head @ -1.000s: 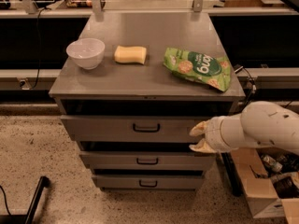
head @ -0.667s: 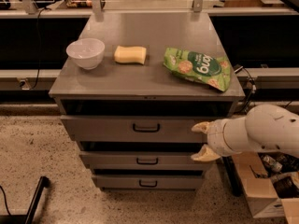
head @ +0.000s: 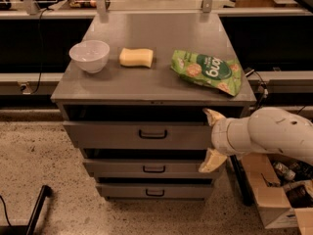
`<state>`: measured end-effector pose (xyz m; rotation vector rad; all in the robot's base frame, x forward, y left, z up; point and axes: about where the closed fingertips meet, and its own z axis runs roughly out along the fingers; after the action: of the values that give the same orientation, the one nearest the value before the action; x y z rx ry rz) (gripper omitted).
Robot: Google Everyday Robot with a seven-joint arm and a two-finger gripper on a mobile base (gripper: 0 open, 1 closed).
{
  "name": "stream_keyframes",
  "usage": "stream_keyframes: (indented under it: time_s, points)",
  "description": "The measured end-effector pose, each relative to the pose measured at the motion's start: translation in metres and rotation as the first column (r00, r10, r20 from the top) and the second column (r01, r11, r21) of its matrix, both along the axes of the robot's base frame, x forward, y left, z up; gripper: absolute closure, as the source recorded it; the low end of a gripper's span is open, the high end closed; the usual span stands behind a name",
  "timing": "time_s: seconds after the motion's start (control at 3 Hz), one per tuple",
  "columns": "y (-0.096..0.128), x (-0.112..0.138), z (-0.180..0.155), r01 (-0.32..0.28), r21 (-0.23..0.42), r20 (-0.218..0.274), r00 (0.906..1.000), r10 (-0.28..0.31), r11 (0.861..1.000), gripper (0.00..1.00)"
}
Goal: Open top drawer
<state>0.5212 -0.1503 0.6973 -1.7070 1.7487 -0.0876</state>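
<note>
The top drawer (head: 112,133) is the widest of three grey metal drawers under the cabinet top, with a small dark loop handle (head: 152,134) at its centre. It stands slightly out, with a dark gap above its front. My gripper (head: 209,141) is at the right end of the drawer front, to the right of the handle. Its two cream fingers are spread apart, one fingertip (head: 212,115) near the drawer's top edge and the other lower, by the middle drawer (head: 146,168). It holds nothing.
On the cabinet top (head: 151,84) are a white bowl (head: 89,56), a yellow sponge (head: 136,57) and a green snack bag (head: 206,71). The bottom drawer (head: 154,192) is below. A cardboard box (head: 274,195) of clutter stands on the floor at right. A dark bar (head: 36,212) lies lower left.
The gripper has moved up along the drawer's right end. Its fingers have spread wider apart.
</note>
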Motion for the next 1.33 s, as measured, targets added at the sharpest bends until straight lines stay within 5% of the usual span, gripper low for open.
stream_keyframes:
  time_s: [0.67,1.0,1.33]
  points:
    - [-0.002,0.03,-0.029,0.022,-0.003,-0.01,0.9997,-0.022,1.0,0.0]
    - [-0.001,0.036,-0.044,0.022,-0.006,-0.032,0.9992,-0.022,1.0,0.09]
    - [0.004,0.037,-0.043,-0.003,-0.015,-0.037,0.9993,0.002,1.0,0.33]
